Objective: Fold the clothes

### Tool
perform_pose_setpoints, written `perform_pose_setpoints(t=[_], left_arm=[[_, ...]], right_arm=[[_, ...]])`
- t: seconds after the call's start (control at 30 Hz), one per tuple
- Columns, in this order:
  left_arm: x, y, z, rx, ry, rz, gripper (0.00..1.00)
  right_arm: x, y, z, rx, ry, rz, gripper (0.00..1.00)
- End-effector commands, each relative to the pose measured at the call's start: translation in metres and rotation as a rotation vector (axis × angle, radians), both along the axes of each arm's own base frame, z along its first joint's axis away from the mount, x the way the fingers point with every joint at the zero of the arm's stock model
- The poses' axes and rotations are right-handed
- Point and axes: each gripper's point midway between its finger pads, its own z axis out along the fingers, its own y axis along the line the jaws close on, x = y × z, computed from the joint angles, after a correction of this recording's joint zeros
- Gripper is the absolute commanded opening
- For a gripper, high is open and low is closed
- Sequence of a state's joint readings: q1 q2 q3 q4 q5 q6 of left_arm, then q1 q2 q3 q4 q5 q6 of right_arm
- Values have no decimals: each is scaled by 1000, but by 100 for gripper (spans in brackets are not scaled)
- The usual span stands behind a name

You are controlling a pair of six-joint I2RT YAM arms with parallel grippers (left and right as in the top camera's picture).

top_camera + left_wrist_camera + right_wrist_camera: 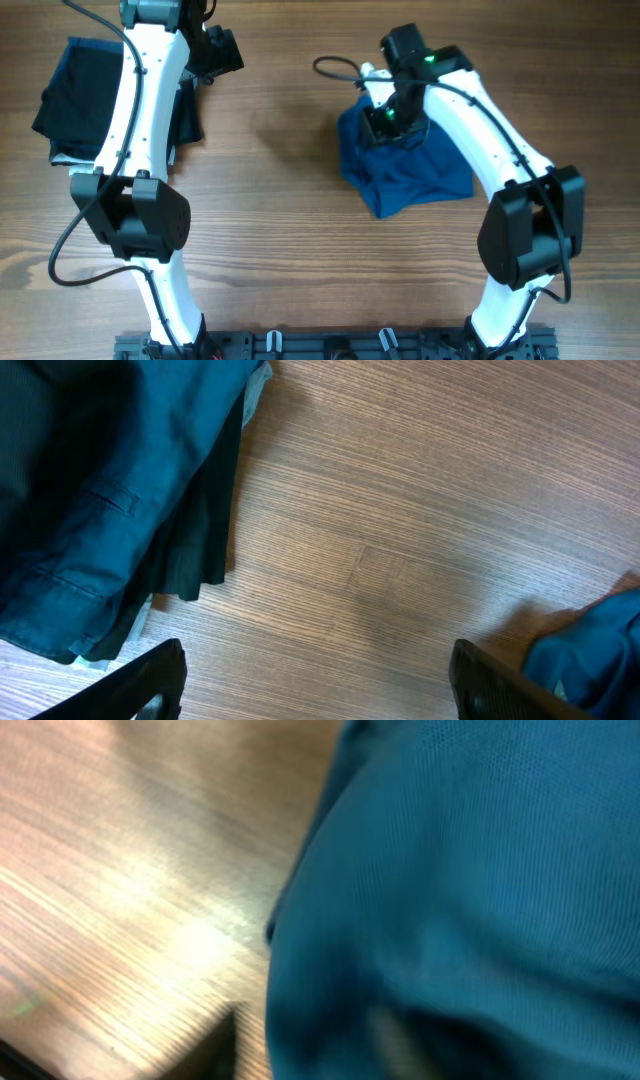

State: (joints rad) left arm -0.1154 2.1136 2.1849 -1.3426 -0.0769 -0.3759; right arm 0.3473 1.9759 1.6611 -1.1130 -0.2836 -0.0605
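Wood-grain counter (280, 200) carries a crumpled blue T-shirt (420, 180) right of centre and, well apart at the far left corner, a stack of folded dark garments (85, 90) over a pale garment edge (258, 382)

I see the medium-blue short-sleeved T-shirt of soft plain fabric (412, 178) lying in a rumpled heap, not flat, on the wooden table (280, 200) right of centre. It is bunched thickest at its far side, and creased folds spread toward the near edge. Close up, the cloth shows a fine knit
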Motion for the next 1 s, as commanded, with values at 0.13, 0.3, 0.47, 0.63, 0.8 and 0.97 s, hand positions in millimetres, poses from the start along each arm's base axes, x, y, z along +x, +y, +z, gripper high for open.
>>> perform_pose_setpoints(t=[0.13,0.3,0.47,0.63,0.8,0.97], left_arm=[[3,-51,-4,-137,-9,-262,16],[-7,-132,12,-400,-43,-446,4],[-12,-189,8,-411,-78,-589,4],[-14,-225,-30,-390,-49,-733,12],[-9,-244,-77,-418,-48,-940,40],[2,-260,-115,-460,-67,-1005,58]], right_arm=[[23,-6,41,32,-136,-50,73],[28,-76,67,24,-129,-276,54],[4,-81,50,103,26,-307,9],[-33,-72,24,140,216,-361,19],[-54,-54,3,168,397,-617,29],[-60,-26,-12,111,416,-763,36]])
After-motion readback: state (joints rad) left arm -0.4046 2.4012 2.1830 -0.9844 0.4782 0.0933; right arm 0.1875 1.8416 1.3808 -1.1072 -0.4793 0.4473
